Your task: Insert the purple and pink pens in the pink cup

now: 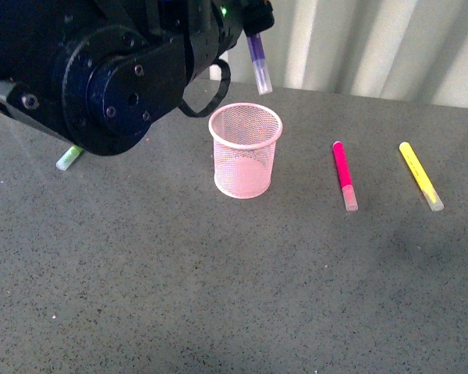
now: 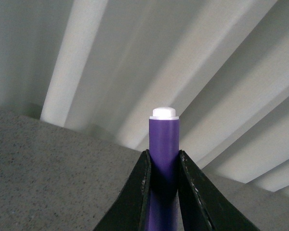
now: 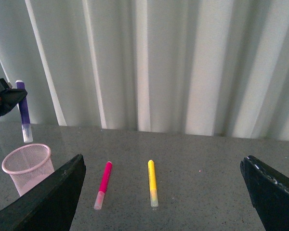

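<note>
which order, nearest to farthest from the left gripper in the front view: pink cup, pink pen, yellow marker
1. pink cup, just below the left gripper, which holds the purple pen
2. pink pen, lying right of the cup
3. yellow marker, farthest right

- Purple pen (image 1: 258, 58): dark purple barrel, translucent pale cap. Clamped between the left jaws, near upright, cap down, in the air above the far rim of the pink cup (image 1: 246, 170).
- Pink pen (image 1: 343, 173): magenta barrel, pale cap. Lies flat on the bench (image 1: 218, 296), right of the pink cup and apart from it.
- Pink cup: light pink wire mesh with a solid rim, upright on the bench.
</note>
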Tool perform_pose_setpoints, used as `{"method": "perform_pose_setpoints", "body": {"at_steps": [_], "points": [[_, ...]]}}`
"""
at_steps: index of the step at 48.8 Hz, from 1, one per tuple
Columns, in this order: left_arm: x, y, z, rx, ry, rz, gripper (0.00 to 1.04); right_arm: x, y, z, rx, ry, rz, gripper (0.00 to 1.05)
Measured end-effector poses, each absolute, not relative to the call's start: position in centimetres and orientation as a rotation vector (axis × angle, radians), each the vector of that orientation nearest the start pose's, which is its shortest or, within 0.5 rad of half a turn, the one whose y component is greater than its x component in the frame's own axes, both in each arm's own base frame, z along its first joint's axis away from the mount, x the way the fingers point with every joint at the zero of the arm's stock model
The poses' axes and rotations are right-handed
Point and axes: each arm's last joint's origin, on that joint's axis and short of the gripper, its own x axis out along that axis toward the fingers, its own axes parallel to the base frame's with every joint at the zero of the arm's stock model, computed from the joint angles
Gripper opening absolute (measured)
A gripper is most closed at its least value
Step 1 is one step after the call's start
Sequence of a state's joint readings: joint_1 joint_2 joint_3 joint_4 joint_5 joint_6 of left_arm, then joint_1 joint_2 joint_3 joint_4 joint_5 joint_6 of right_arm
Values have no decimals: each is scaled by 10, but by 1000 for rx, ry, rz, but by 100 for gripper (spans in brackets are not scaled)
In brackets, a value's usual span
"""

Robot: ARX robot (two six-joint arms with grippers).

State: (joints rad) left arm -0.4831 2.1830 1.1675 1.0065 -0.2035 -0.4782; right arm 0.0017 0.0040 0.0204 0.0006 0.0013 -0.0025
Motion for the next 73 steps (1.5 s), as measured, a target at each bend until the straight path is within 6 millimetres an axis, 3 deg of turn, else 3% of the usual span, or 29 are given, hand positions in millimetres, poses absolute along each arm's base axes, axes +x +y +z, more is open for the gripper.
{"method": "perform_pose_setpoints", "body": {"at_steps": [23,46,54,63,68,73], "points": [[404,-188,104,-449,96,-224,13,97,0,170,-2,-17,0,98],[402,-192,94,-434,110,-228,14,97,0,170,-2,-17,0,98],[402,-193,94,-431,114,-225,50,97,0,170,-2,-17,0,98],[401,-190,94,-431,118,-220,77,97,0,170,-2,-17,0,98],[396,-180,105,-437,131,-189,100,97,0,170,-2,-17,0,98],[387,-164,131,-422,177,-196,98,97,0,170,-2,-17,0,98]]}}
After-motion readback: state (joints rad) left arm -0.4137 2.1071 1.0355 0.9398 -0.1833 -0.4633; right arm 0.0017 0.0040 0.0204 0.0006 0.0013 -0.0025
